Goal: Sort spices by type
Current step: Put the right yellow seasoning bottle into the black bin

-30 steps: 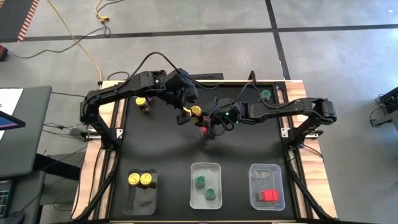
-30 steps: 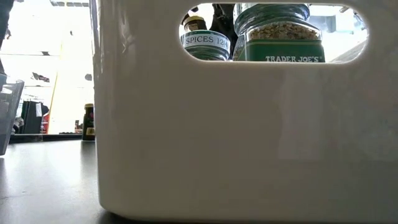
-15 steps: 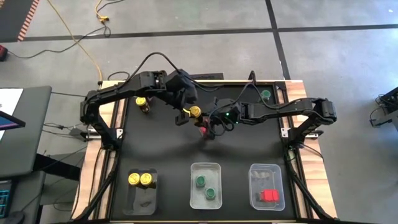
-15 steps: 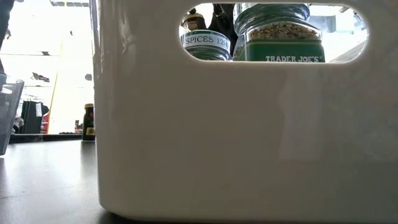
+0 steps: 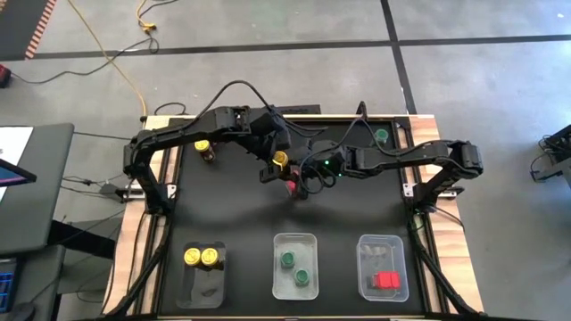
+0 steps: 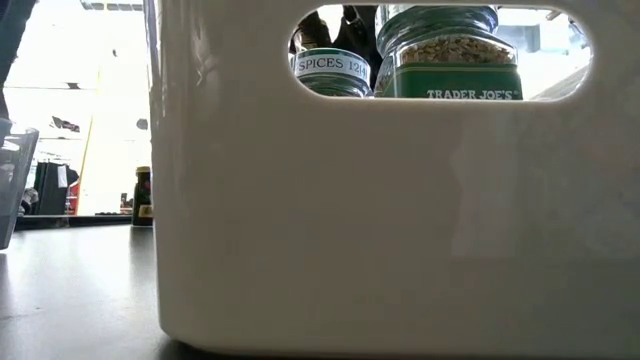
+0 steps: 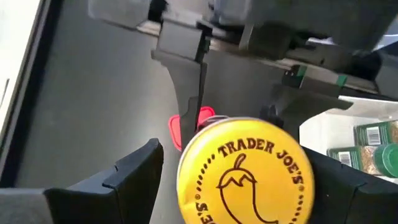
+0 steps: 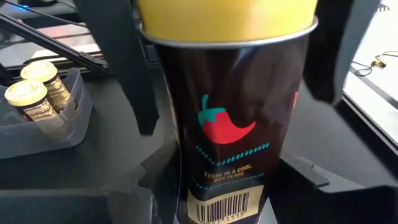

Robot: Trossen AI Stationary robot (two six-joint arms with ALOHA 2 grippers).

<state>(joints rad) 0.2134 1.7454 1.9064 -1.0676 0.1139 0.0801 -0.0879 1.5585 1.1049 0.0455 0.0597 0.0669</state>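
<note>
The yellow-lidded spice jar (image 8: 227, 106) is clamped low on its dark body by the right gripper (image 8: 227, 177), whose fingers are pressed against both sides of it. The jar's lid is straddled from above by the left gripper (image 7: 239, 174), whose fingers are held apart and clear of it on either side. A red-lidded jar (image 7: 205, 117) is seen just beyond the left gripper, beside a finger of the right one.

The mat's centre (image 5: 241, 214) lies open between the arms and the three front trays (image 5: 295, 266). Behind it, the left gripper (image 5: 273, 166) and right gripper (image 5: 299, 183) crowd one yellow-lidded jar (image 5: 281, 159), blocking passage there.
</note>
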